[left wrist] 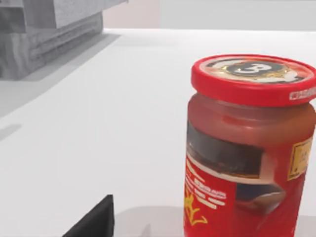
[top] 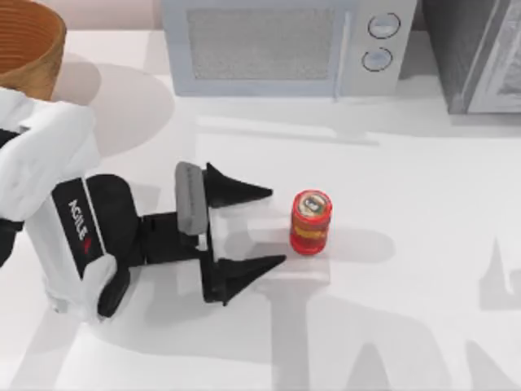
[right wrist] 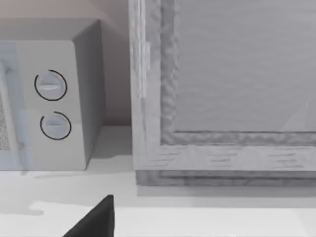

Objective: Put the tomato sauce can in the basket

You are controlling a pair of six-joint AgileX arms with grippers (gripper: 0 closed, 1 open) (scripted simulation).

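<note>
- basket (top: 28, 45) at the surface's (top: 407, 204) far left corner — nothing visible in the part of its ribbed orange-brown inside that shows.
- one can (top: 310, 221), one basket, one microwave (top: 281, 45) at the back, one grey cabinet (top: 476, 53) on its right.
- can: red, round red-rimmed lid, yellow marks on a red label, upright mid-surface, well apart from the basket.
- left pincer (top: 273, 228): fingers wide apart, tips just left of the can — not touching it.
- right pincer: one dark fingertip (right wrist: 96, 219) in the right wrist view; cannot tell its state.
</note>
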